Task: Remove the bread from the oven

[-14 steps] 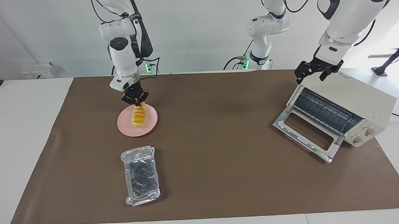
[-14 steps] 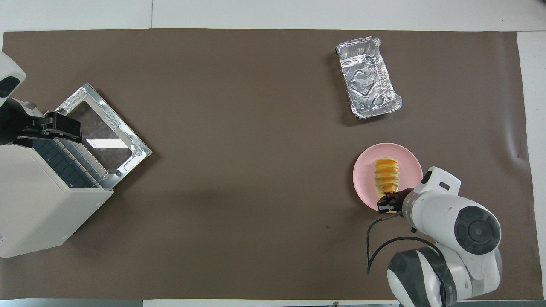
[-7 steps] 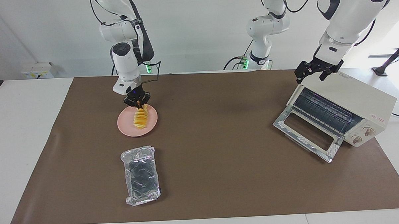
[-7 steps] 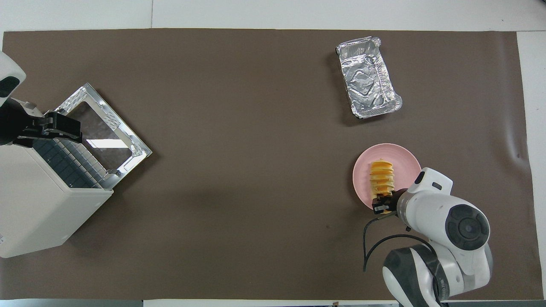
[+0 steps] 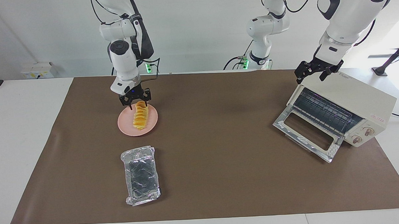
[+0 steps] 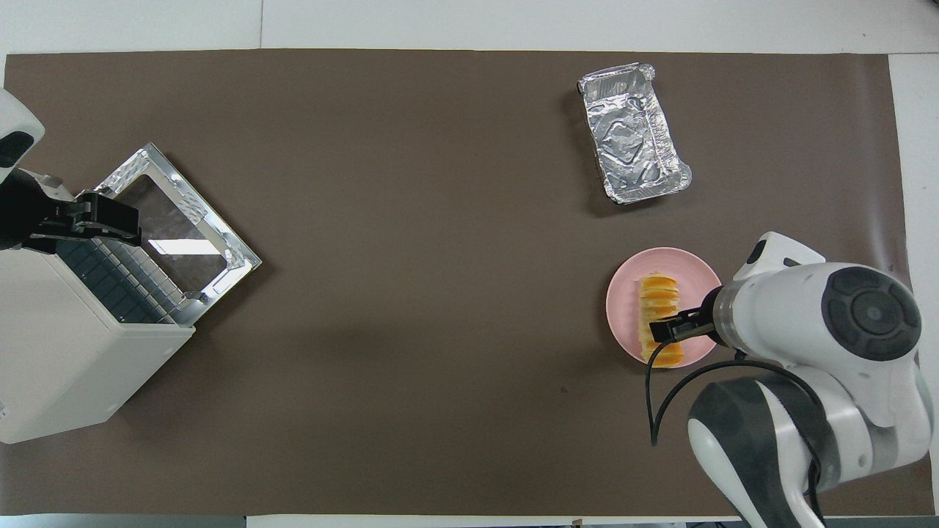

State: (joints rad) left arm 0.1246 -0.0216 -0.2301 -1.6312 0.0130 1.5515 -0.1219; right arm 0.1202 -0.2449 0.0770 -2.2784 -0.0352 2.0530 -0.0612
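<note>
Jaws on the right gripper (image 5: pixel 134 101) stand open around nothing, hanging just above the end of the bread (image 5: pixel 140 115) that lies nearer the robots; you can see both fingertips spread apart and clear of the loaf. That bread lies flat along the middle of the pink plate (image 5: pixel 123 125), toward the right arm's end of the desk (image 5: pixel 221 177), so it looks out of the oven (image 5: pixel 358 101) and delivered. To finish this release well, lift straight up before you swing away, so neither finger drags the loaf off the plate. A foil tray (image 5: pixel 141 175) sits farther from the robots than the plate, untouched. At the left arm's end, the oven stands with its glass door dropped open and its rack bare. Your left gripper (image 5: pixel 318 70) waits over the oven's top edge, jaws spread and holding nothing.
</note>
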